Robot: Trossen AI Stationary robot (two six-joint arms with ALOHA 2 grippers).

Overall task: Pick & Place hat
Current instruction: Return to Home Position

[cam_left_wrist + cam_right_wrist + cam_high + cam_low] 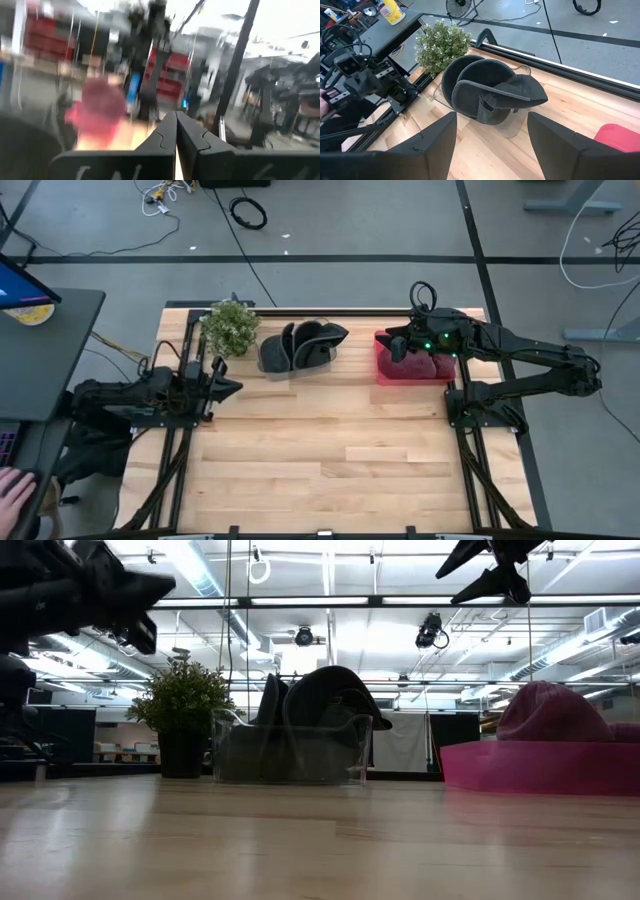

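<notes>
Where bare tabletop spreads, no obstacle.

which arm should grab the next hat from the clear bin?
Right, probably. The right gripper hangs open above the pink tray, and its wrist view looks straight at the dark hats in the clear bin. The left gripper is shut, at the table's left edge.

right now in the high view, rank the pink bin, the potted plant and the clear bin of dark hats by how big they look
1. Clear bin of dark hats, the widest footprint.
2. Pink bin, though the right pincer hides part of it, so the gap to first is unsure.
3. Potted plant, smallest.
</notes>
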